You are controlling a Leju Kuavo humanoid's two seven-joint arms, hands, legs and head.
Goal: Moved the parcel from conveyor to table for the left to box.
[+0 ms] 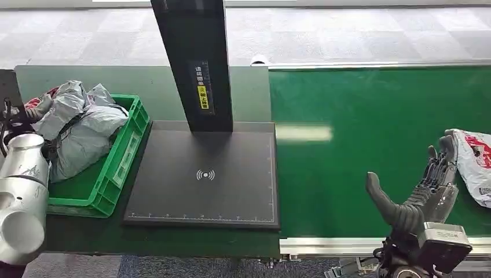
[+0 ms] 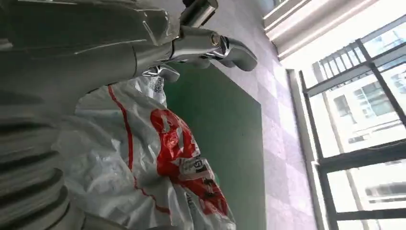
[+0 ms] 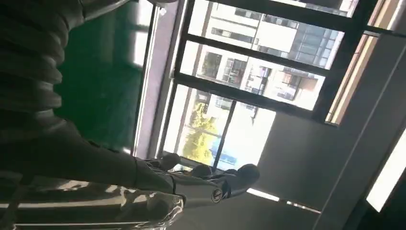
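- The parcel (image 1: 476,165), a white plastic mailer bag with red print, lies on the green conveyor belt (image 1: 370,150) at the far right edge of the head view, partly cut off by the frame.
- The right hand (image 1: 431,185) is over the belt just beside the parcel; its dark fingertips (image 1: 447,142) reach the bag's near edge, the thumb stands apart to the side, and nothing is grasped, so the hand is released.
- The black scanning pad (image 1: 202,176) with a white wireless symbol lies on the table between the belt and the crate, and a black post (image 1: 194,58) with a yellow label rises from its back edge.
- The green plastic crate (image 1: 118,165) sits left of the pad, filled with grey and white mailer bags (image 1: 81,127).
- The left arm (image 1: 20,197) comes up at the crate's near left corner; the left hand (image 2: 210,45) is above a white bag with red print (image 2: 143,158), fingers extended, holding nothing.
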